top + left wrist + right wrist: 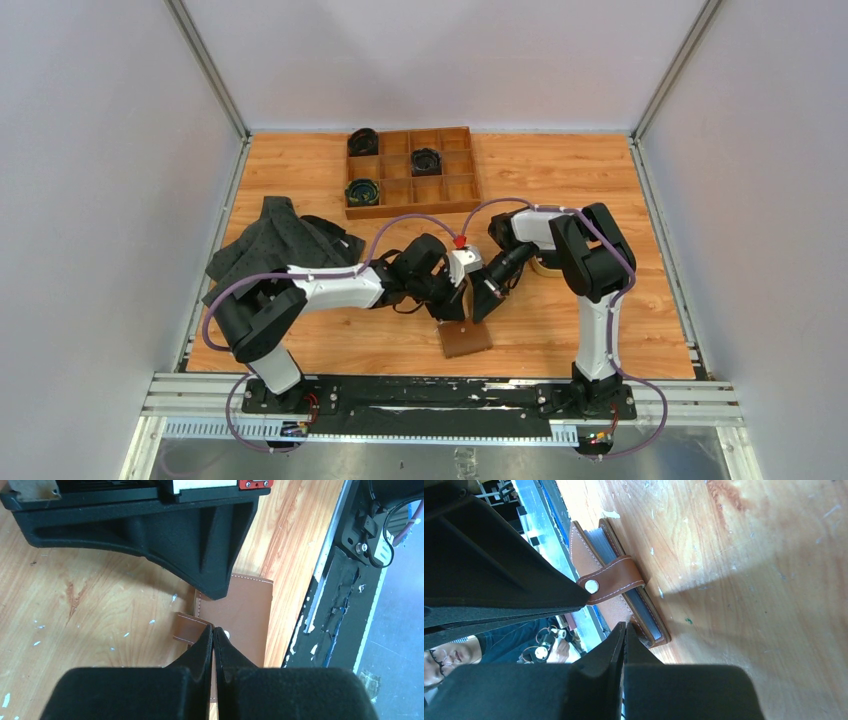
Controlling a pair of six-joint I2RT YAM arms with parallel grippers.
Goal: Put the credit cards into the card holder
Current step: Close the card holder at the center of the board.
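— Well, where is the card holder (465, 338) to be found?
— It is laid flat on the bench (580, 180), close to the near edge, between the two arms. It is folded shut, and its strap (616, 580) is brought across the open side, with the snap stud (591, 586) seen on the strap's end.
— And how are the left jaws set?
— They are pressed together with no gap, and nothing is held between them. The tips are placed over the strap, just beside the stud; whether the leather is touched cannot be told.
— The right jaws?
— Those are closed tip to tip as well, and nothing is gripped. They are pointed at the holder's edge from the opposite side, near a corner.
— Is anything seen inside the holder?
— Grey-blue layers (600, 540) are shown between the leather covers; what they are cannot be made out.
— What else is carried by the bench?
— A wooden compartment tray (412, 170) is set at the far edge, with dark round items (426, 160) in three of its cells, and a dark cloth (270, 250) is heaped at the left.
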